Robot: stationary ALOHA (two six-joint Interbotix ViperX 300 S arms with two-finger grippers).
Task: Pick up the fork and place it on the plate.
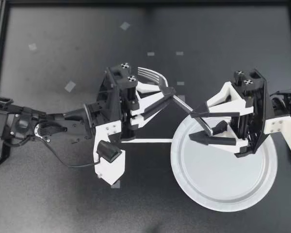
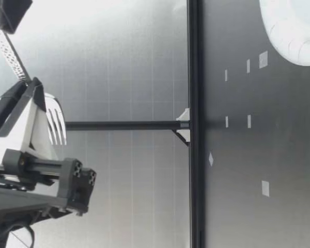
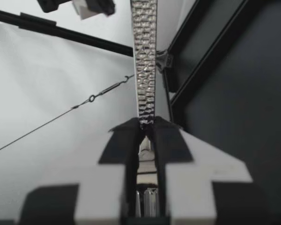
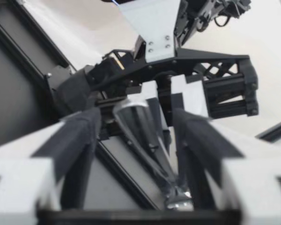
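My left gripper (image 1: 170,94) has its jaws pinched on the neck of the fork (image 1: 186,107), one from each side. In the left wrist view the fork (image 3: 145,84) runs straight ahead out of the jaws, and the tines show back between them. My right gripper (image 1: 194,126) has its jaws spread wide. The end of the handle lies between them, and in the right wrist view the fork (image 4: 150,140) has a gap to the jaws on both sides.

There is one fork: silvery metal, with a dimpled, hammered pattern along a narrow handle and long, slightly curved tines. It hangs in the air between my two grippers. The tines point away past my left gripper, and the handle end reaches over the near rim of the plate (image 1: 223,196). The low view shows the tines (image 2: 57,126) well above the surface (image 1: 63,194).

There is one plate, white and round with a fluted rim. It lies flat on the dark surface, mostly under my right gripper. In the low view the plate (image 2: 289,36) sits far below the fork.

A handful of small pale tape squares (image 1: 70,86) are scattered over the surface; my arms cover part of it, so I cannot fix their number. One thin white strip (image 1: 145,141) lies just beside the plate's rim.
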